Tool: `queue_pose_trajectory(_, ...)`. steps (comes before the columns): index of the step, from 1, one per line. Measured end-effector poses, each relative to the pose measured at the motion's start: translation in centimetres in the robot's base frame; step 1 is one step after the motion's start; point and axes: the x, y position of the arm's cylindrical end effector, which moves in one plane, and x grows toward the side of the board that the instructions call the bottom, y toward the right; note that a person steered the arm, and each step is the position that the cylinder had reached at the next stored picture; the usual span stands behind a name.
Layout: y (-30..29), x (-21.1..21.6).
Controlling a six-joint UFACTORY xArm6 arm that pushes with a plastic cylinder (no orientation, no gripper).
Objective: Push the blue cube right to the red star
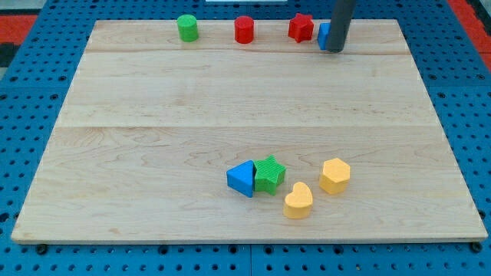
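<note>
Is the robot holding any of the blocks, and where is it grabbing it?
Nothing is held. My tip is only a rod, so it cannot grab. It stands against the blue cube, partly hiding it, with the red star just to the view's left.

The scene is covered by a single view, so no part of it is shared with a second one. The wooden board is seen from in front and above, the line of sight tilted downward — the far edge at the view's top is drawn narrower than the near edge at the view's bottom. Nearly the whole board is taken in from a moderate distance, with a blue pegboard table framed around it. The rod is cut off by the view's top edge, so the arm above is left outside.
</note>
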Motion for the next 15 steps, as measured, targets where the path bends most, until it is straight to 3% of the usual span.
queue_pose_trajectory(9, 4.1, 0.1)
queue_pose_trajectory(11, -1.0, 1.5)
queue_pose_trajectory(15, 0.9, -2.1)
